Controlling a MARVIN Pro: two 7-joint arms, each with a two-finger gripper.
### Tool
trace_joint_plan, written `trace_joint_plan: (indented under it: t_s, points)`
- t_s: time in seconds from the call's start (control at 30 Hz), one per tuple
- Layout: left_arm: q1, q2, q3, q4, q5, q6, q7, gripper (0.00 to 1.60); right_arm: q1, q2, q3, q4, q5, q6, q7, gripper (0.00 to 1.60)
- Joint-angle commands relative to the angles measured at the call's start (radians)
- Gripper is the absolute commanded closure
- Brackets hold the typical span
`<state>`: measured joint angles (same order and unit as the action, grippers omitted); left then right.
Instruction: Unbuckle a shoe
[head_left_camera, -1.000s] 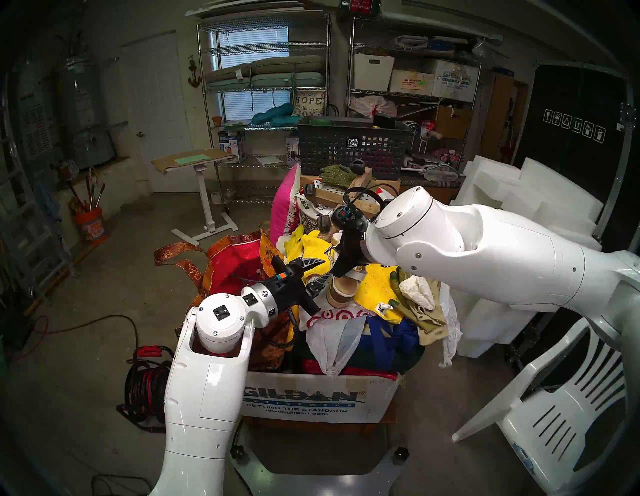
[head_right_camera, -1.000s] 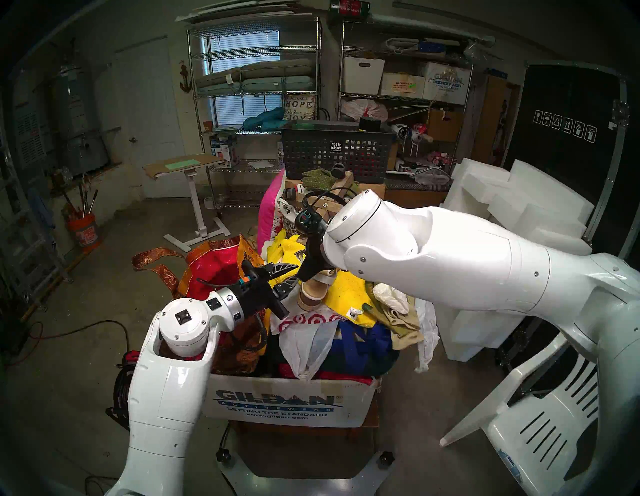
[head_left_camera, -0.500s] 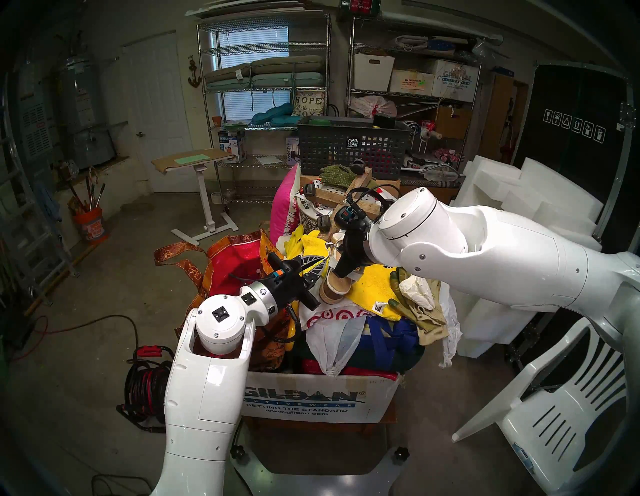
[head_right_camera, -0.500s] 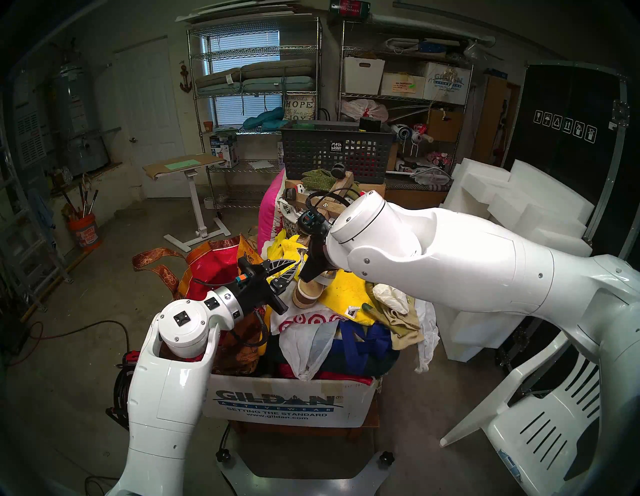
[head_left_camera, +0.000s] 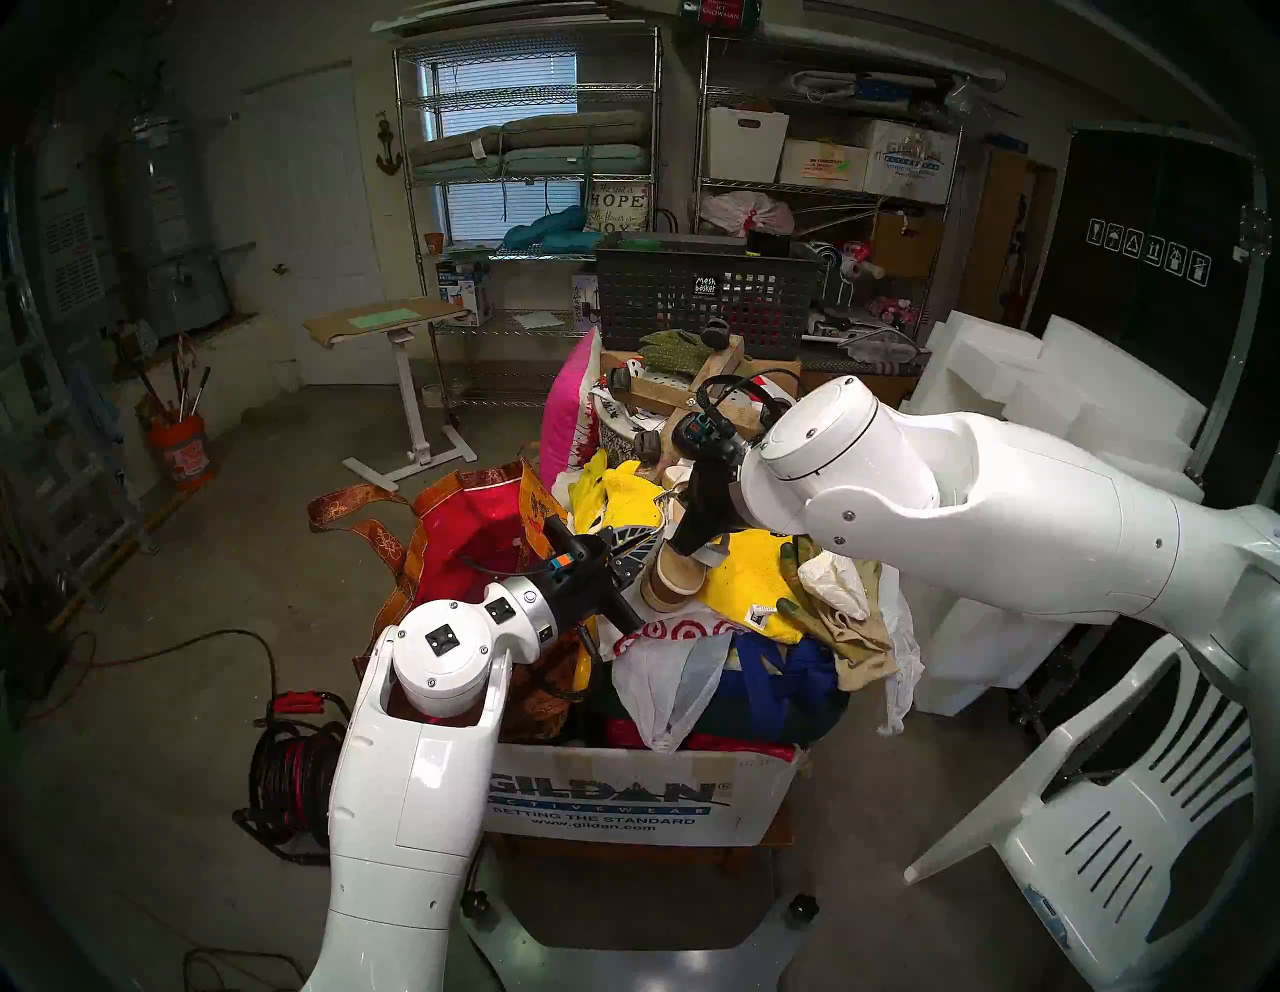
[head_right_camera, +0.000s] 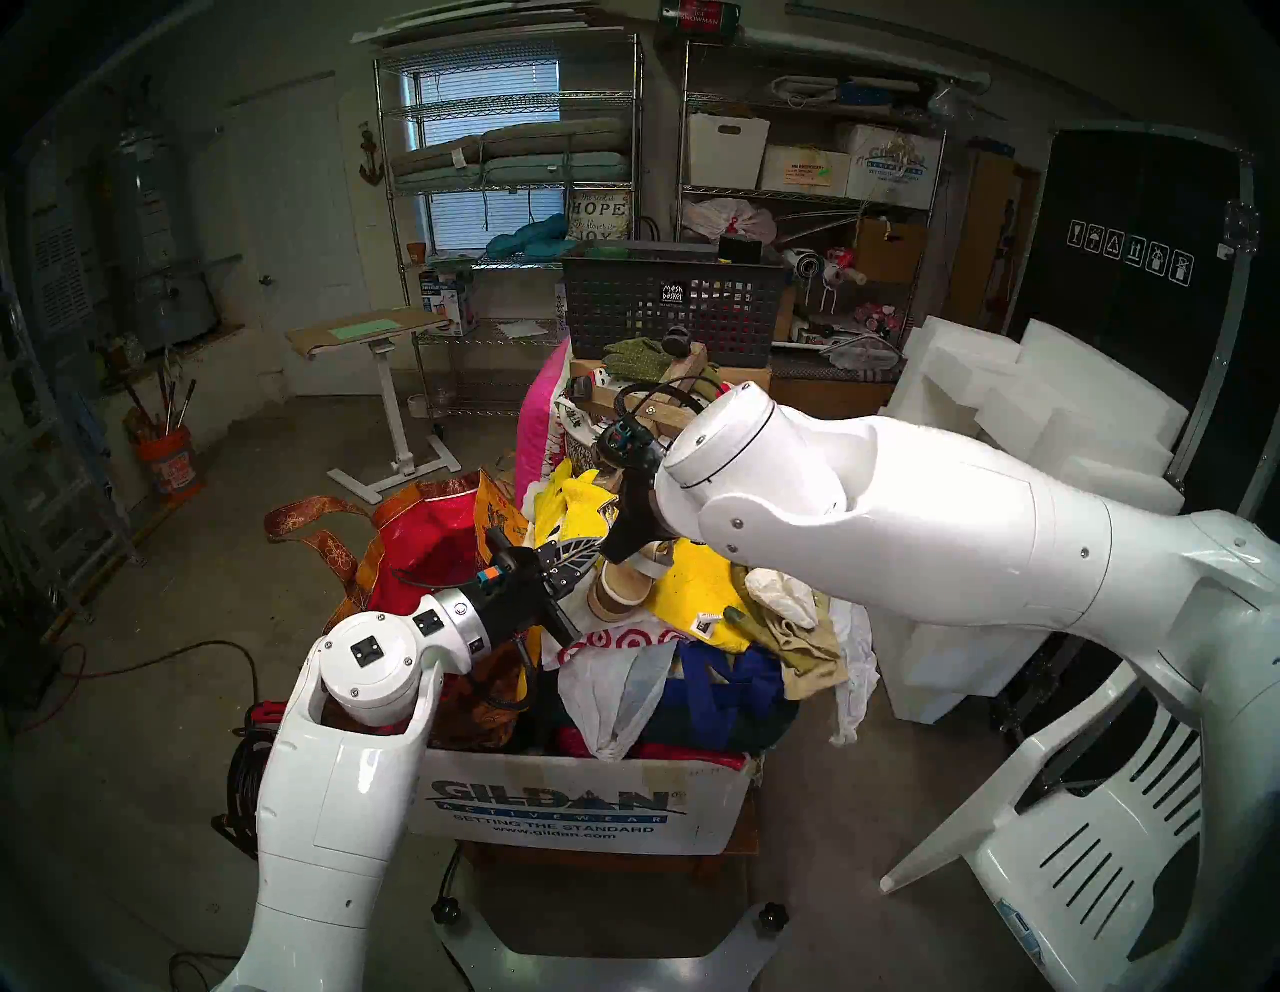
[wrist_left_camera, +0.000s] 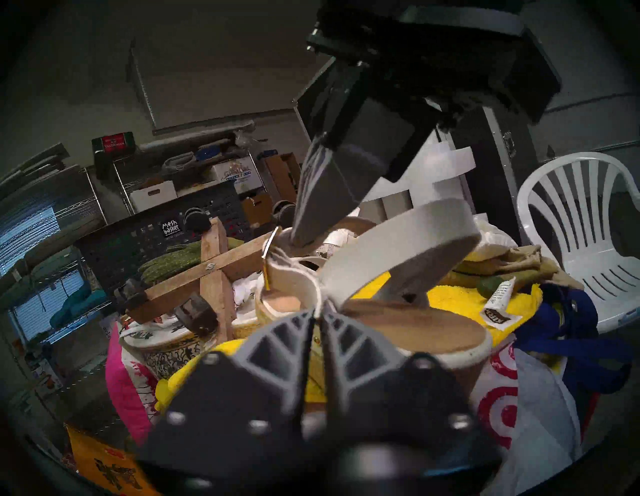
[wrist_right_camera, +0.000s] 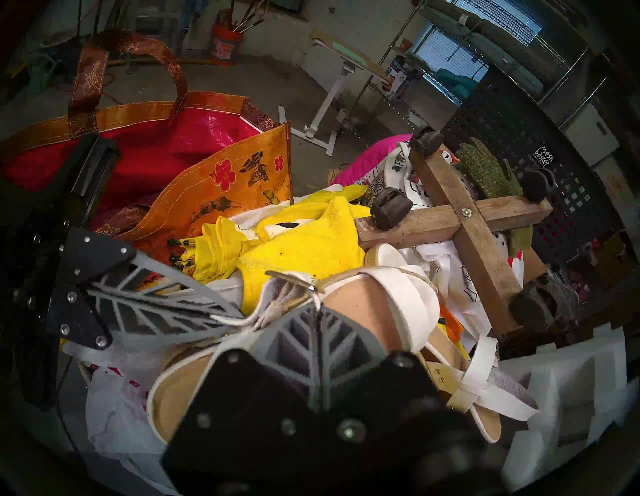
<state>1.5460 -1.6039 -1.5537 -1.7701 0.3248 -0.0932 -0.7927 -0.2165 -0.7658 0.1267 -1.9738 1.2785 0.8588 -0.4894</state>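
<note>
Cord reel (head_left_camera: 291, 776): on the floor, left of the cardboard box (head_left_camera: 623, 796).

Tote bag (head_left_camera: 478, 533): red and orange, stands open at the box's far left corner.

Left tool (wrist_left_camera: 316, 313): reaches in level from the box's left edge. Fingertips pinched together on the free end of the ankle strap (wrist_right_camera: 239, 321), a thin white band.

Shoe (wrist_left_camera: 415, 325): white-strapped platform sandal with a tan footbed. Lies on top of the heap near the middle of the box, toe end toward the front edge, heel end raised toward the right tool. Wide toe band (wrist_left_camera: 398, 242) arches over the footbed.

Buckle (wrist_right_camera: 294, 279): metal, on the strap at the heel end, just beside the right tool's fingertips.

Right tool (wrist_right_camera: 317, 311): comes down at a slant from the right. Clenched tight, tips gripping the shoe at its strap next to the buckle.

Target bag (head_left_camera: 658, 634): white plastic with red rings, just in front of the shoe's toe.

Yellow towel (head_left_camera: 748, 575): spread under and right of the shoe.

Wooden cross (wrist_right_camera: 464, 221): fitted with casters, lies behind the shoe at the heap's far edge.

Mesh basket (head_left_camera: 692, 298): dark, stands beyond the wooden cross.

White plastic chair (head_left_camera: 1108, 817): on the floor, right of the box.
</note>
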Motion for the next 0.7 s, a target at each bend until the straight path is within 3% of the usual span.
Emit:
trace_joint_plan:
  t_s: [0.0,0.13,0.53,0.67]
  points:
    - [-0.023,-0.008,0.008,0.003,0.003,-0.010,0.075,1.60,0.009,-0.003,0.016,-0.005,0.004,-0.008,-0.002,1.48]
    - [-0.033,-0.010,0.009,0.020,0.003,-0.024,0.117,1.60,0.013,0.002,0.016,-0.009,0.008,-0.001,0.011,1.46]
    - [-0.014,0.016,-0.012,0.006,-0.022,-0.075,0.074,1.60,0.023,0.015,0.020,-0.019,0.018,0.008,0.050,1.14]
    - [-0.012,0.029,-0.018,0.013,-0.035,-0.097,0.055,1.60,0.017,0.035,0.032,-0.033,0.026,-0.014,0.068,1.12]
